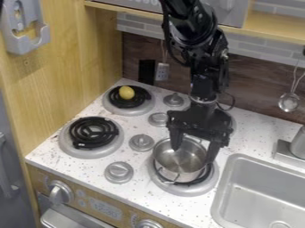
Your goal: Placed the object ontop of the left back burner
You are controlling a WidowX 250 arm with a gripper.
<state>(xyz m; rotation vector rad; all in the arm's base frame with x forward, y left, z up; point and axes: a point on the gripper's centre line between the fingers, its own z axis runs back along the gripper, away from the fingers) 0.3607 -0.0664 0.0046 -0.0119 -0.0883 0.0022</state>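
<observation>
- Upper left on the white desk (140, 191): a small, rounded yellow object (126, 92) sits on the black coil of the left back burner (128, 109). If this is the object meant, the placing looks done, with 0 placing steps left.
- Lower centre: an open metal pot (180, 168) stands on the front right burner (186, 191). If the pot is meant instead, its whole move to the left back burner remains.
- The black gripper (193, 153) hangs over the pot, its 2 fingers spread wide with nothing held between them. 1 finger is over the pot's opening, the other by its right side. It is well apart from the yellow object, which seems to rest there unaided.
- Hard to make out: whether either finger touches the pot, and exactly what the yellow object is.
- Hidden: most of the back right burner (233, 124), behind the gripper, and much of the coil under the pot.
- Cut off: the arm's upper part at the top edge; the sink (253, 161) at lower right.
</observation>
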